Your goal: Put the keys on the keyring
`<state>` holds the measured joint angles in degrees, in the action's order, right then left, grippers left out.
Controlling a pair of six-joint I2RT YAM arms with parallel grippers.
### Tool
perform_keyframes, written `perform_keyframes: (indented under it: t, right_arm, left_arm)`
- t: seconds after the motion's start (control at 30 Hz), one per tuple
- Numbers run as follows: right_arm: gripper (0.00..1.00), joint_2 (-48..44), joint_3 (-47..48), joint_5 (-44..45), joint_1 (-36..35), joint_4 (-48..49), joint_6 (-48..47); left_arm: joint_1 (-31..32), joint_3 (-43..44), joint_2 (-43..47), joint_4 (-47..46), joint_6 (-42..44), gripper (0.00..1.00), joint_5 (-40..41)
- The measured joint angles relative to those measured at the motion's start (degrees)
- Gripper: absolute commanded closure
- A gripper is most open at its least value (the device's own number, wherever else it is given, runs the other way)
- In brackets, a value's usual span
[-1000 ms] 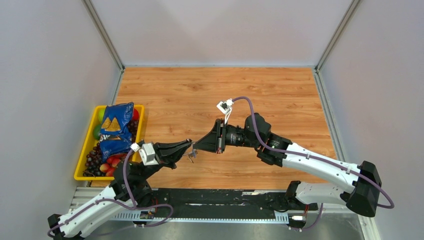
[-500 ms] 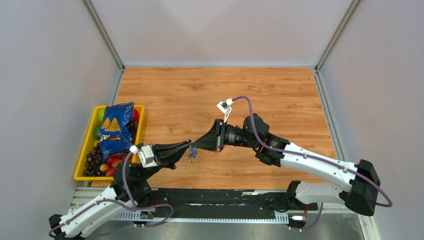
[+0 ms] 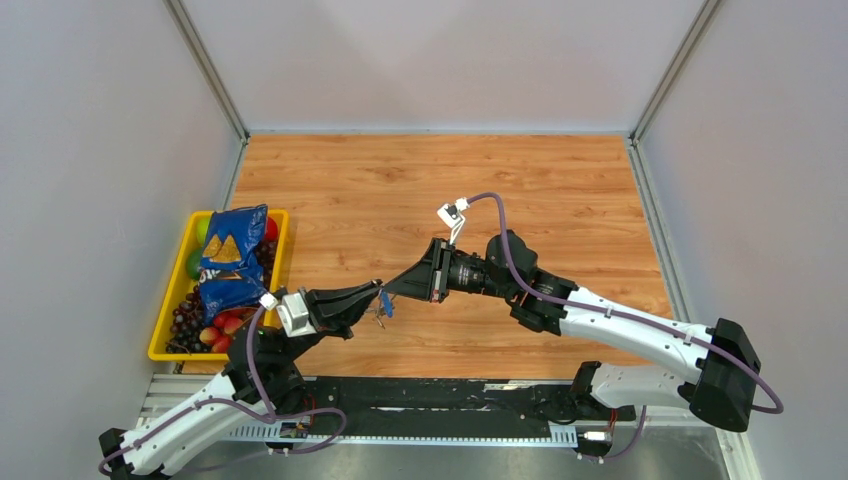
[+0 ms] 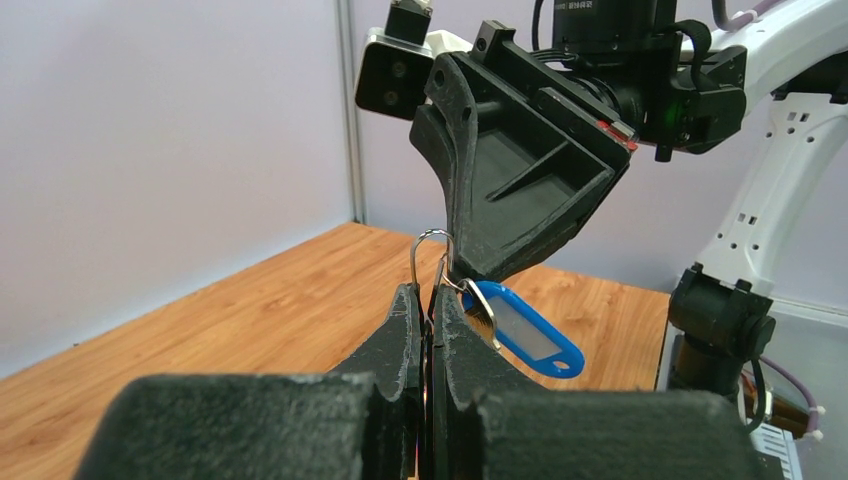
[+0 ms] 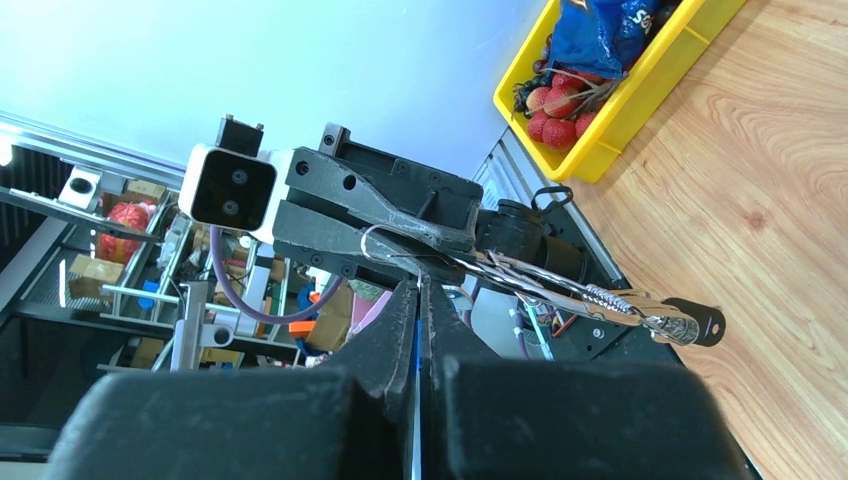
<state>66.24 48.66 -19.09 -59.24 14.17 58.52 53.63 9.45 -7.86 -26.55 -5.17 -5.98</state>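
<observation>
Silver wire, keyring: one. Its loop stands up out of the left fingertips at centre frame in the left wrist view, clear of the table.
Left gripper: one. Its jaws are closed on the keyring, with the wire pinched between them.
Right gripper: one. Its jaws are closed and it comes at the ring from the upper right of the left wrist view. Whether it pinches wire or a key cannot be told.
Keys: a bundle trailing right of centre in the right wrist view. One black head can be counted and at least two silver blades; the exact number is unclear.
Blue tag: one. It hangs just right of the left fingertips, beside the ring's lower part.
Step in hand (judged): working a key along the wire while the other arm steadies the ring.
Doing it well (judged): hold the left pinch fixed and low on the ring. Move the right gripper along the wire's curve in small arcs, never straight outward, since a pull could twist the ring out of the pinch. Let the hanging bundle fall clear of the path.
Yellow tray: one, at the lower left of the top view, holding one blue snack bag and fruit, well apart from the work.
</observation>
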Motion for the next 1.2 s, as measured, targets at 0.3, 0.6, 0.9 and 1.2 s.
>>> perform_keyframes:
  t: [0.3, 0.6, 0.9, 1.2]
  right_arm:
    - [1.0, 0.46, 0.0, 0.66, -0.74, 0.98, 2.1]
    - [1.0, 1.84, 0.02, 0.98, -1.36, 2.03, 3.43]
    - [1.0, 1.95, 0.15, 1.9, -1.55, 2.43, 3.61]
    - [1.0, 1.92, 0.5, 2.78, -1.7, 2.38, 3.82]
  left_arm:
    - [0.0, -0.37, 0.0, -0.46, 0.44, 0.99, 0.04]
    - [-0.02, -0.52, 0.0, -0.61, 0.63, 1.0, 0.59]
    - [-0.04, -0.57, 0.0, -0.72, 0.66, 1.0, 0.7]
    - [-0.04, -0.74, 0.0, -1.25, 0.7, 1.0, 0.61]
